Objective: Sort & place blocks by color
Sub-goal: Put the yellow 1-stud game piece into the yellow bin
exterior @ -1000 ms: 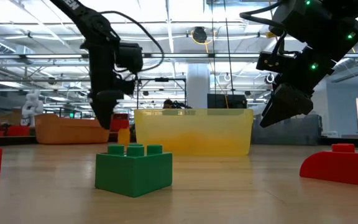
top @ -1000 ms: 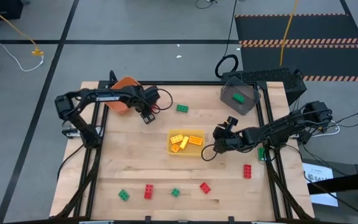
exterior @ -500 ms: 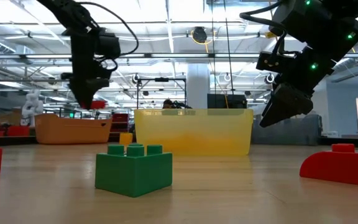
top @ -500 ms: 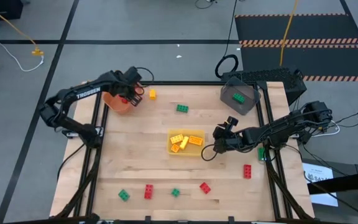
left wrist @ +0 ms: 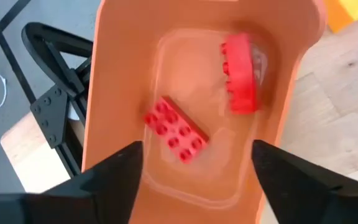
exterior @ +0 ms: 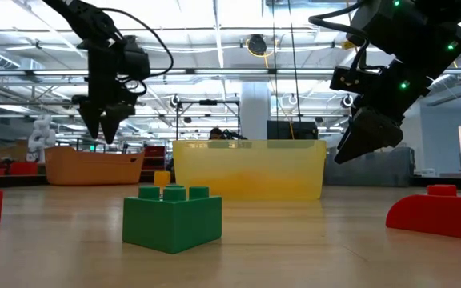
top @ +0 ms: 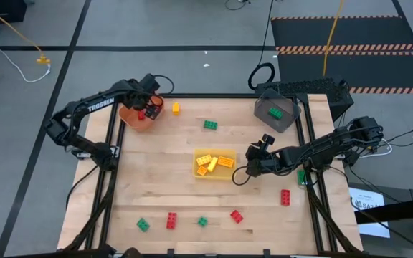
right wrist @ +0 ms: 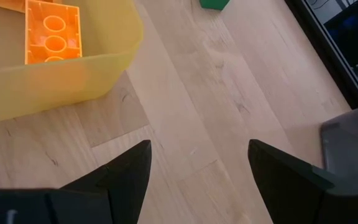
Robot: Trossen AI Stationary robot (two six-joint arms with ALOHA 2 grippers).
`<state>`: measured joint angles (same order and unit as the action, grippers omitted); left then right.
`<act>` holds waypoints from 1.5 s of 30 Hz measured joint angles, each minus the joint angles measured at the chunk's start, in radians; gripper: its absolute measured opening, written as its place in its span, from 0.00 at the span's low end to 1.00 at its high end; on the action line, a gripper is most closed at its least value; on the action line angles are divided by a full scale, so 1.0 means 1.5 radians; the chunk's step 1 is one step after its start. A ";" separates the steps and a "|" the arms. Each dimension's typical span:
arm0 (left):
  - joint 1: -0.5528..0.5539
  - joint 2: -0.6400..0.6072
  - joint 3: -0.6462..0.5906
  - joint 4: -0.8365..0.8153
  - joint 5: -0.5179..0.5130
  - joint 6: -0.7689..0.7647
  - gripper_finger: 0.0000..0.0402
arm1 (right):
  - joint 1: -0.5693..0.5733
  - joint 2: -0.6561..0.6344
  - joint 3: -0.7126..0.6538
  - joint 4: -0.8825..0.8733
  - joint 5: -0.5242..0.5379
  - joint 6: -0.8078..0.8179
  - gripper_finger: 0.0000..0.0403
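My left gripper [top: 148,110] hangs open and empty over the orange bin [top: 131,117] at the table's far left corner; it also shows in the low view [exterior: 101,128]. Two red bricks [left wrist: 175,128] [left wrist: 240,73] lie in that bin. My right gripper [top: 252,164] is open and empty, above the table just right of the yellow bin [top: 224,172], which holds several yellow bricks [top: 206,163]. Loose on the table are a yellow brick [top: 176,109], a green brick [top: 210,125], and red bricks [top: 285,197] and green bricks [top: 143,224] near the front.
A dark grey bin [top: 287,120] holding a green brick [top: 274,112] stands at the far right. Another green brick [top: 301,177] lies under my right arm by the right edge. Bare wood lies between the orange and yellow bins.
My left gripper has risen and gone toward the table's far left corner, from the table beside the orange bin to a spot over it. It has opened there, and a second red brick now shows in the bin.
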<state>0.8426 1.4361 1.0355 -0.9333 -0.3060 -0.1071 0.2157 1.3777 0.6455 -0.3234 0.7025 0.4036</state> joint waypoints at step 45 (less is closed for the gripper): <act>-0.199 0.187 0.017 0.310 -0.101 0.337 0.83 | 0.000 0.000 0.000 0.003 0.002 -0.005 0.64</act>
<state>0.5441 1.7161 1.0604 -0.4688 -0.4576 0.3986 0.2157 1.3777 0.6455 -0.3191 0.7055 0.3962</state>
